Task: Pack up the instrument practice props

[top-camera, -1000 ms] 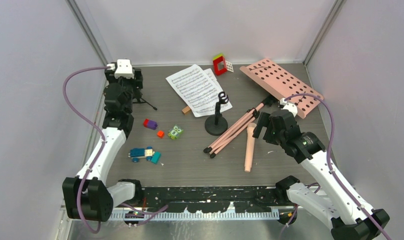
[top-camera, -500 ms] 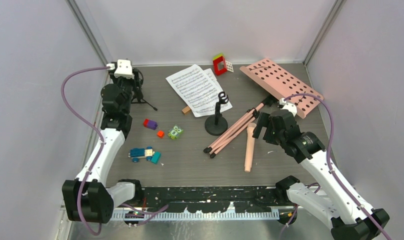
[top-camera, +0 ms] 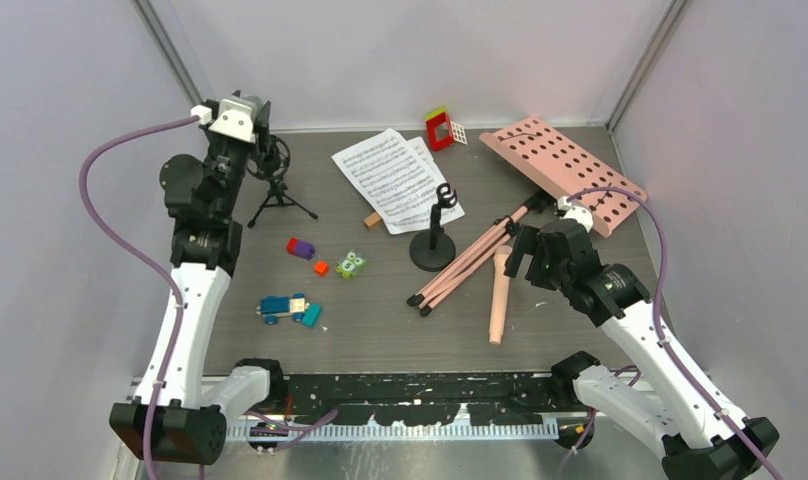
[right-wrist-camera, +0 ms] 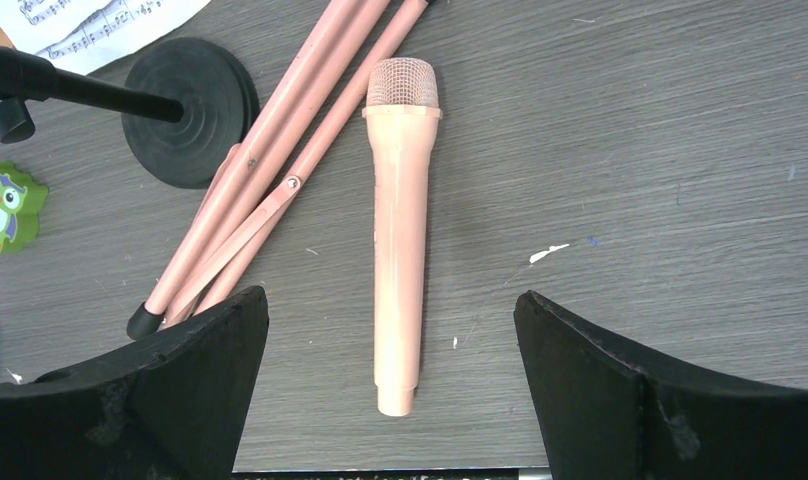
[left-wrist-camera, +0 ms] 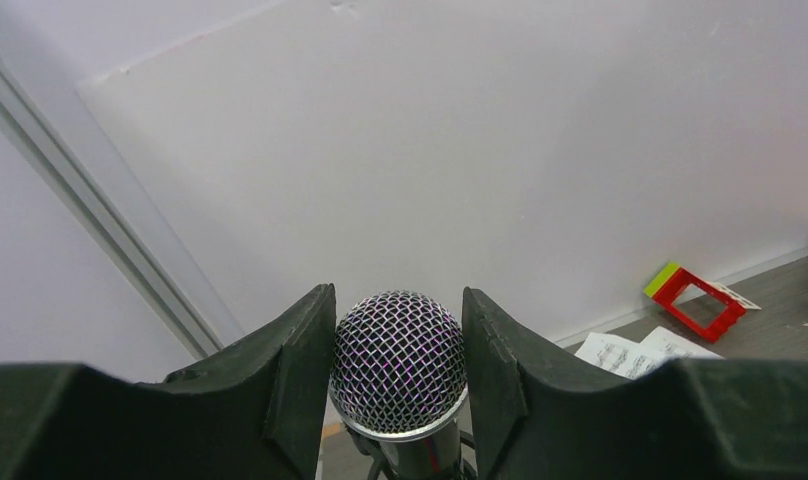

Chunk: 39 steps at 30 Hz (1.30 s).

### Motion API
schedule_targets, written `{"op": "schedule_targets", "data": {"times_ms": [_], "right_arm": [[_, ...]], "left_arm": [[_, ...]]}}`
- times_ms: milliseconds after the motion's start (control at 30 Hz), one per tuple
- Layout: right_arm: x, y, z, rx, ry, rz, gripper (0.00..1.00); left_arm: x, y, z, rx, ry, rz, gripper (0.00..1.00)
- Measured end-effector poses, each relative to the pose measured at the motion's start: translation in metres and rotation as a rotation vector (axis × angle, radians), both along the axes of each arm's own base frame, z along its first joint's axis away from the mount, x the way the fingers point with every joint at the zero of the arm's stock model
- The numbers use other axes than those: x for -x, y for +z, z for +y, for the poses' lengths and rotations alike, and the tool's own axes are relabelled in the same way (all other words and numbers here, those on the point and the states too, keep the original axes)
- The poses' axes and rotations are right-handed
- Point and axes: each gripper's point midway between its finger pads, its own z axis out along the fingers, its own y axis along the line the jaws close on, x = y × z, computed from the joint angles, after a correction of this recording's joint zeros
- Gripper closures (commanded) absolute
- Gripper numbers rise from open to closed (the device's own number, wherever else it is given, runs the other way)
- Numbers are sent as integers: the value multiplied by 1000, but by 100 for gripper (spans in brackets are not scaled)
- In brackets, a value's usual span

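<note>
A dark grey wood-grain bench (top-camera: 380, 330) sits enclosed by plain pale lavender-white wall panels (top-camera: 400, 60), joined by grey metal corner posts (top-camera: 175, 55) at upper left and upper right.

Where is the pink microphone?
In the top view, the pink microphone lies flat on the right side of the table. It is just right of the folded pink stand legs, below the open right gripper.

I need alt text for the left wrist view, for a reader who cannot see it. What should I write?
The left gripper is closed on the silver mesh head of a microphone, one black finger against each side. Behind it stand pale walls; low on the right lie a red toy frame and sheet-music pages.
</note>
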Motion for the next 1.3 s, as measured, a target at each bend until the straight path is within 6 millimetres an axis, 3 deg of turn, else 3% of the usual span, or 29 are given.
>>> {"op": "schedule_targets", "data": {"times_ms": [633, 833, 1000, 1167, 1300], "right_arm": [[0, -1, 2, -9, 8, 2, 3], [2, 9, 0, -27, 4, -44, 3], [3, 53, 9, -143, 45, -234, 3], [9, 114, 43, -340, 237, -513, 3], [8, 140, 70, -444, 386, -674, 3]], "left_arm": [[58, 77, -33, -104, -192, -99, 64], [77, 94, -49, -94, -297, -113, 69], [90, 90, -77, -12, -499, -64, 72], [101, 80, -106, 107, -723, 9, 73], [112, 61, -136, 164, -871, 89, 72]]}}
